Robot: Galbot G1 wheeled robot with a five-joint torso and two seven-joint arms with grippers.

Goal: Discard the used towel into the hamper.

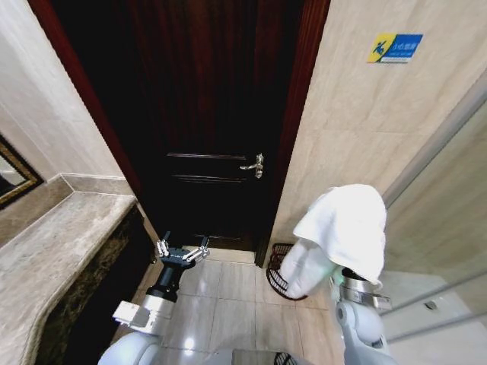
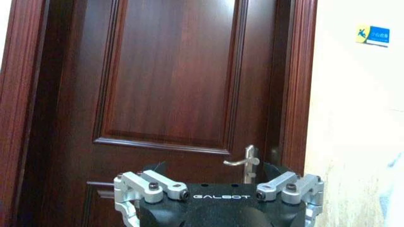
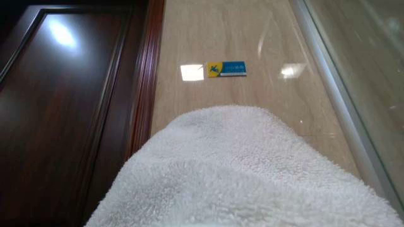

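Observation:
The used towel [image 1: 344, 228] is white terry cloth, bunched up and draped over my right gripper, which holds it raised at the right with its fingers buried in the cloth. The right wrist view has the towel [image 3: 240, 175] heaped in front of the tiled wall. The hamper [image 1: 277, 274], a reddish-brown open-weave basket, stands on the floor against the wall just right of the door frame, partly hidden behind the hanging towel. My left gripper [image 1: 182, 250] is open and holds nothing, low in front of the dark door; the left wrist view has its fingers [image 2: 134, 185] spread.
A dark wooden door [image 1: 205, 114] with a metal lever handle [image 1: 254, 165] is shut straight ahead. A marble counter [image 1: 53, 251] runs along the left. A glass partition [image 1: 441, 228] stands on the right. Pale floor tiles [image 1: 228, 304] lie between counter and hamper.

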